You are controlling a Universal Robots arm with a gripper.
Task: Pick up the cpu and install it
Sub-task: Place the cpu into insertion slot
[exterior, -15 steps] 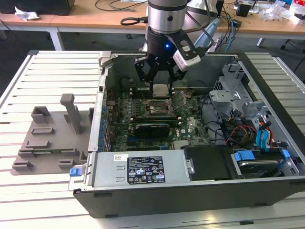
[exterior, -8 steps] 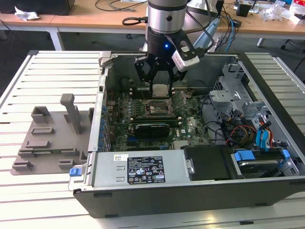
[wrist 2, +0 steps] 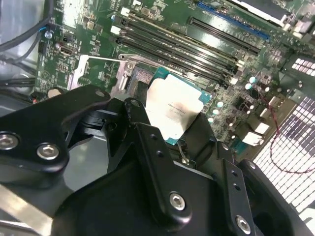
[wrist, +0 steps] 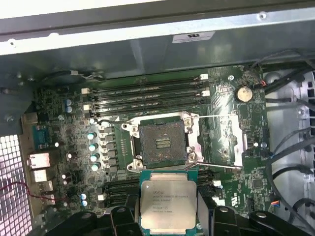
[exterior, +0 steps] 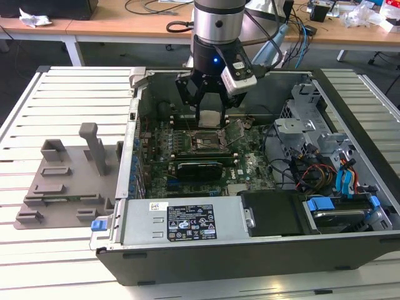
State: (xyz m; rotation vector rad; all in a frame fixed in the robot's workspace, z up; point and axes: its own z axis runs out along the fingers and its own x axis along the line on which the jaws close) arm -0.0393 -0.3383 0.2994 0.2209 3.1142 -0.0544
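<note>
My gripper [exterior: 209,120] hangs inside the open computer case [exterior: 350,106] and is shut on the cpu [exterior: 209,117], a thin square chip with a silvery top and green rim. In both wrist views the cpu [wrist: 167,200] [wrist 2: 174,108] sits flat between the black fingers [wrist 2: 140,128]. It is held a little above the motherboard, just beside the open socket [wrist: 161,143], whose bare contact field shows. The socket's metal load plate [wrist: 216,140] is swung open to one side. Nothing lies in the socket.
A grey plastic tray [exterior: 62,181] rests on the slatted table at the exterior view's left. Memory slots [wrist: 147,93] run beside the socket. A drive cage [exterior: 306,125] and cables [exterior: 312,172] crowd the case's right; a power supply [exterior: 187,222] lies along the front.
</note>
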